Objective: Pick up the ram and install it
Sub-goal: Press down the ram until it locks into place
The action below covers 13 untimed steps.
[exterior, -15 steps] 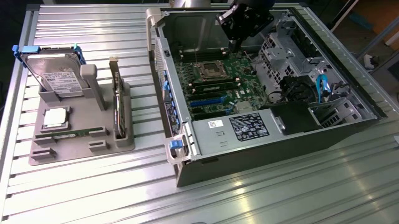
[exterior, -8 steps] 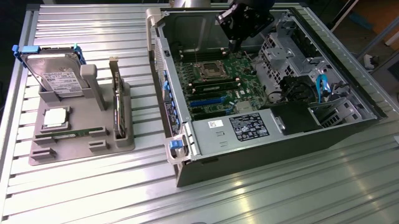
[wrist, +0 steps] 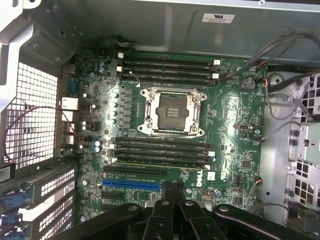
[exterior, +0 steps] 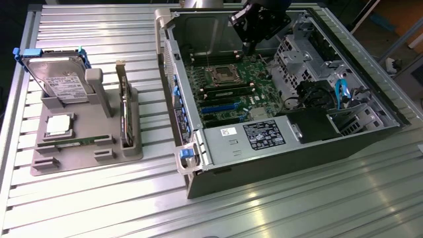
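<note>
The ram (exterior: pixel 71 142), a thin green stick, stands on its long edge in two slotted blocks at the front of the grey holder tray (exterior: pixel 39 166) on the exterior view's left. My gripper (exterior: pixel 248 48) hangs over the open computer case (exterior: pixel 290 148), above the back part of the motherboard (exterior: pixel 231 87) and far from the tray. In the wrist view its black fingers (wrist: pixel 171 189) are pressed together with nothing between them. They sit over the board near the blue slot (wrist: pixel 131 184). Rows of long black memory slots (wrist: pixel 162 150) run on both sides of the bare processor socket (wrist: pixel 172 111).
The tray also holds a silver hard drive (exterior: pixel 61 82) with blue rails, a square chip (exterior: pixel 58 124) and an upright card with a metal bracket (exterior: pixel 124 111). Inside the case are a drive cage (exterior: pixel 297 54), loose cables (exterior: pixel 340 91) and a silver power supply (exterior: pixel 264 135).
</note>
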### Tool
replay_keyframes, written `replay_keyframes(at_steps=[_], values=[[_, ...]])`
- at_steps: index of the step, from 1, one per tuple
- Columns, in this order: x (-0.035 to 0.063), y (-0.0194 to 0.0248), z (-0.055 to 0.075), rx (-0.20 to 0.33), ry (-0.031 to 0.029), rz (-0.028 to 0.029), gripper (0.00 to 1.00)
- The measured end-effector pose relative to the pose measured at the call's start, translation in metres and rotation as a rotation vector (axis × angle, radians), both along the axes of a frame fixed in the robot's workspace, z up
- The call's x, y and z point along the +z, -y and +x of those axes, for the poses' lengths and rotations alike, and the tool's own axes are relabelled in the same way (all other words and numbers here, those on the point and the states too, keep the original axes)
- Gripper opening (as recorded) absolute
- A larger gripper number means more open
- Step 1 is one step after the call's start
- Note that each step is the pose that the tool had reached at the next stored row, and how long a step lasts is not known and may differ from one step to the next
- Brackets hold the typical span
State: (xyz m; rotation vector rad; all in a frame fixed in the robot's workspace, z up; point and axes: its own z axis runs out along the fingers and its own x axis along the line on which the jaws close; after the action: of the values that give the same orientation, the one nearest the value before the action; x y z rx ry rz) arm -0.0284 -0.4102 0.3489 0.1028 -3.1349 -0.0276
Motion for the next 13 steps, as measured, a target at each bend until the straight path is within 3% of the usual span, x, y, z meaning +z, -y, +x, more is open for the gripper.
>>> replay_keyframes(at_steps=[4, 13], values=[[-0.0001, 0.0000, 0.0000, -0.027, -0.0001, -0.0001, 0.11], [-0.0001, 0.0000, 0.0000, -0.033, 0.0000, 0.0001, 0.11]])
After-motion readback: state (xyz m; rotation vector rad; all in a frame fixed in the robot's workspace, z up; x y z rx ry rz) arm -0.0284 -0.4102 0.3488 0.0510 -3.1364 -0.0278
